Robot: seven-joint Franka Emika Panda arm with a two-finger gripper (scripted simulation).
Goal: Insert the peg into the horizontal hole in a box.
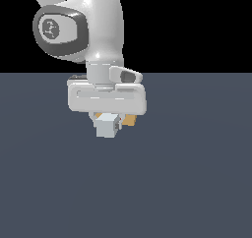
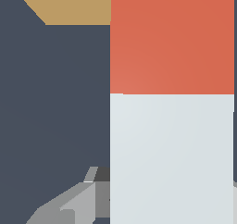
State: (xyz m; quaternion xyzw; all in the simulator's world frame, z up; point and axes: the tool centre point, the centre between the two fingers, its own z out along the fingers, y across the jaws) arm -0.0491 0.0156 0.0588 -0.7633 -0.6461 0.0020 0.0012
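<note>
In the exterior view my gripper (image 1: 107, 119) hangs under the white hand, shut on the peg (image 1: 107, 126), whose pale square end faces the camera. The tan box (image 1: 129, 120) shows only as a sliver just behind the peg, toward the exterior view's right. In the wrist view the peg (image 2: 172, 126) fills much of the frame, with its red part nearer the box (image 2: 69, 5) and its pale part between my gripper (image 2: 169, 183). One grey finger (image 2: 76, 202) shows beside the pale part. The red end lies beside a corner of the box. The hole is hidden.
A flat dark grey-blue floor (image 1: 197, 183) surrounds the box and the peg. The white arm and wrist (image 1: 93, 30) rise above the hand. No other objects show.
</note>
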